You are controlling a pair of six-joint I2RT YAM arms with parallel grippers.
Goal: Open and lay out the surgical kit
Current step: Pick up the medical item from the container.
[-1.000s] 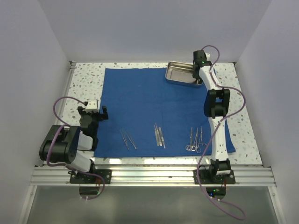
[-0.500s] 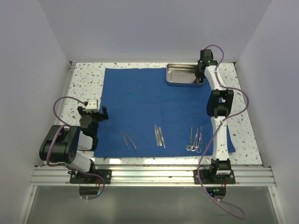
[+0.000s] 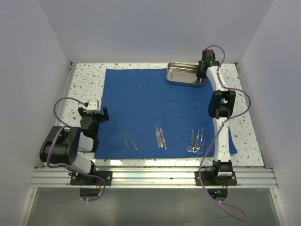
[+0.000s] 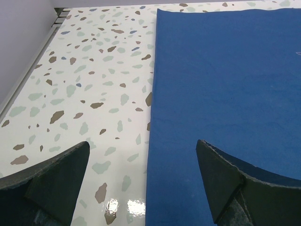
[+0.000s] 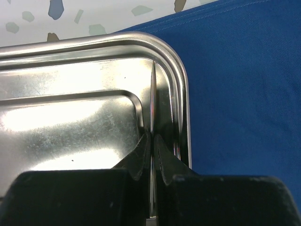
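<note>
Closed since before, the right gripper (image 5: 151,139) pinches tweezers (image 5: 153,89) inside the tray (image 5: 70,113); left gripper (image 4: 142,147) gapes.

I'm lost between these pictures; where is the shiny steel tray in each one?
Top external: steel tray at the far right, over the blue cloth's far edge.
Left wrist: not in view.
Right wrist: steel tray fills the left and centre.
Shared landmark: the blue cloth, in all three.

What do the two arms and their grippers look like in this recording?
The left arm and right arm have white links, black joint housings and looping purple cables. The left gripper and right gripper have black wedge-shaped fingers.
</note>
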